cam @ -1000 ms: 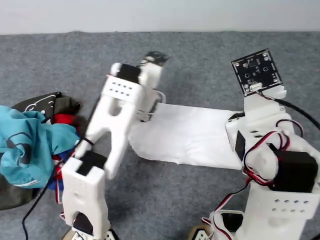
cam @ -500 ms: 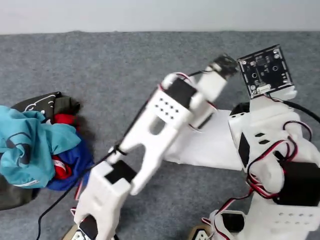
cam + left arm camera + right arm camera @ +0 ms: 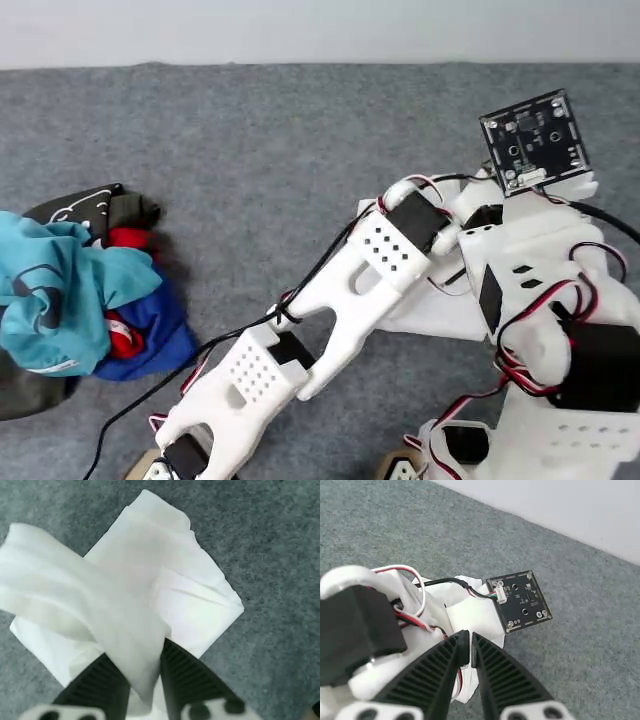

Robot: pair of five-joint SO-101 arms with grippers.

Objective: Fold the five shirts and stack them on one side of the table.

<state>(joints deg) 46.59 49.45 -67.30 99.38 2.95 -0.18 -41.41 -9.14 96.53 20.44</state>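
Note:
A white shirt (image 3: 190, 595) lies folded on the grey table, and a strip of it (image 3: 428, 312) shows under the arms in the high view. My left gripper (image 3: 145, 682) is shut on a fold of this shirt, held up over the folded part. The left arm (image 3: 390, 250) stretches from the near left across to the right arm (image 3: 560, 330). My right gripper (image 3: 468, 642) hangs shut just above the white shirt (image 3: 470, 615), with nothing seen between its fingers. The other shirts sit in a heap at the left: teal (image 3: 50, 290), blue (image 3: 150, 335), red (image 3: 125, 240) and black (image 3: 85, 205).
The left arm's camera board (image 3: 520, 600) and its wires are right in front of my right gripper. The grey carpet-like table top (image 3: 250, 150) runs back to a pale wall. The two arms stand very close together at the right.
The left arm has swung from the table's middle to the right, carrying the shirt's left end over its right part. The shirt now shows much shorter. The right arm has barely moved.

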